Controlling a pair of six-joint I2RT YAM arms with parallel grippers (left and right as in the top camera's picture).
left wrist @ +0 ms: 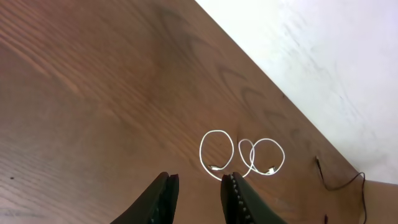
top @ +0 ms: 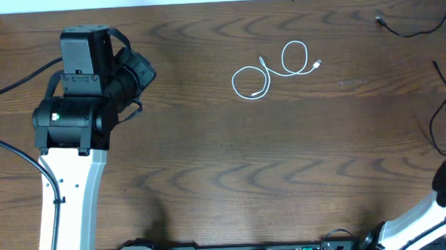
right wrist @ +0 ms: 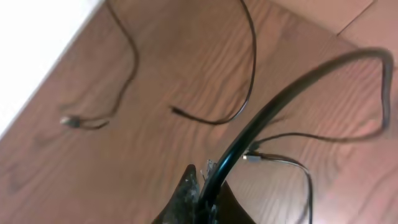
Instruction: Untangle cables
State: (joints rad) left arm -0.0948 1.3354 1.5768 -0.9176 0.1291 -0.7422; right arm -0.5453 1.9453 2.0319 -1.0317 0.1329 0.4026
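1. Dark brown wood-grain table (top: 209, 156) is bordered by a plain white surface (left wrist: 323, 56) beyond its far edge.
2. Two loops and one small crossover are formed by the thin white cable (top: 269, 76), laid flat at far centre-right.
3. Well apart, at the right edge, the thin black cord (right wrist: 292, 87) is strung.
4. Slightly parted and empty, the left gripper (left wrist: 200, 196) is held above the wood; the right gripper (right wrist: 202, 186) is clamped on the thin black cord.
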